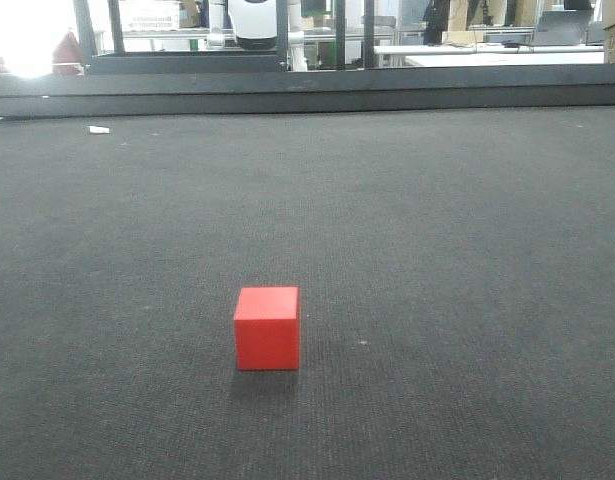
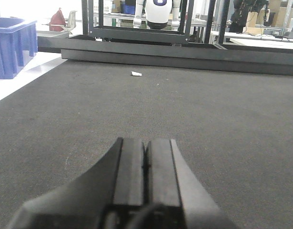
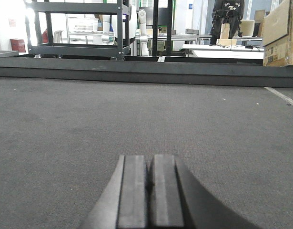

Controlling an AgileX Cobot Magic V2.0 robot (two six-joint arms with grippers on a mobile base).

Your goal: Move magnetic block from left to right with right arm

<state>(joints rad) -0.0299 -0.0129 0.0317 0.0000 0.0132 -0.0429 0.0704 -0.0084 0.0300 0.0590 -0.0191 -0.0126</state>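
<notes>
Both the right claw and left claw are pressed closed, and the magnetic block sits alone toward the tabletop's near edge, outside both wrist views, so a badly aimed, unopened approach would likely shove it away.

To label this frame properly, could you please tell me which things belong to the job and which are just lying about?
Job: magnetic block; right gripper, shut.
Lying about: white scrap; blue bin; cardboard boxes; left gripper, shut.
</notes>
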